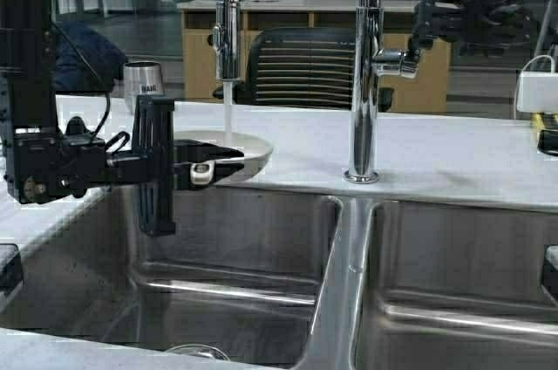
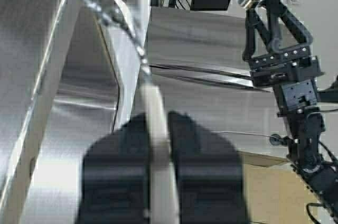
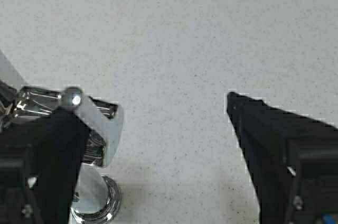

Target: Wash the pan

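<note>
The cream pan (image 1: pixel 246 148) is held level over the left sink basin (image 1: pixel 244 256), under a stream of water (image 1: pixel 228 113) from the pull-down spout (image 1: pixel 227 34). My left gripper (image 1: pixel 212 168) is shut on the pan's stubby handle (image 1: pixel 200 173). In the left wrist view the handle (image 2: pixel 157 145) sits clamped between the black fingers (image 2: pixel 113 171), and the pan's rim (image 2: pixel 108 7) runs away edge-on. My right gripper (image 1: pixel 420 37) is open, up at the faucet lever (image 1: pixel 394 63). In the right wrist view one of its fingers (image 3: pixel 53 150) lies against the lever (image 3: pixel 103 126).
The chrome faucet column (image 1: pixel 364 82) stands on the white counter (image 1: pixel 453 156) between the two steel basins. A steel tumbler (image 1: pixel 142 84) stands at the back left. A white device (image 1: pixel 536 91) sits at the far right. A metal drain (image 1: pixel 196 353) shows low in the left basin.
</note>
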Available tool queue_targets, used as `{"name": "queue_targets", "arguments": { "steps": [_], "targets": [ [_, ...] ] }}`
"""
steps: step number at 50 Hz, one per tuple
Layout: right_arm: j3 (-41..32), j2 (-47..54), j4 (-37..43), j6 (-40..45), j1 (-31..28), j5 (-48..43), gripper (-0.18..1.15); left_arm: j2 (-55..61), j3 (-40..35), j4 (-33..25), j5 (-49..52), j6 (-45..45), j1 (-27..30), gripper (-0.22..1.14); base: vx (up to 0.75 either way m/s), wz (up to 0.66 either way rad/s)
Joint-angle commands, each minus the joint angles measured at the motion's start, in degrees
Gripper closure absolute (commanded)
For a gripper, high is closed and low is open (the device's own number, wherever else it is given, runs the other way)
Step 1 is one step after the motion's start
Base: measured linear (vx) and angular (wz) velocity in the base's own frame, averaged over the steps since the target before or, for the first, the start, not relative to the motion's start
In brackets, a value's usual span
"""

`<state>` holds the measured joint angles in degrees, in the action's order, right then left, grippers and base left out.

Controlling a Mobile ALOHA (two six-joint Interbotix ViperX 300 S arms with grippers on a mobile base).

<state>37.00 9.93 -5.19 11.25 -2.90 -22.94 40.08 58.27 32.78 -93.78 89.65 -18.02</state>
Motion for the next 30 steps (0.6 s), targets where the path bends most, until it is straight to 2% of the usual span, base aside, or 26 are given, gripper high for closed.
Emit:
{"name": "queue_targets", "arguments": {
  "steps": [1, 30],
  "targets": [
    [-0.2, -1.0, 0.7, -0.2, 3.5, -0.2, -0.06, -0.9, -0.6, 0.2, -1.1, -1.1, -0.1, 0.89, 0.00, 0.00],
    [5.1, -11.2, -0.2, -0.4, 1.4, -4.0, -0.06, 0.3, -1.0, 0.4, -1.0, -1.1, -0.1, 0.89, 0.00, 0.00]
  ]
}}
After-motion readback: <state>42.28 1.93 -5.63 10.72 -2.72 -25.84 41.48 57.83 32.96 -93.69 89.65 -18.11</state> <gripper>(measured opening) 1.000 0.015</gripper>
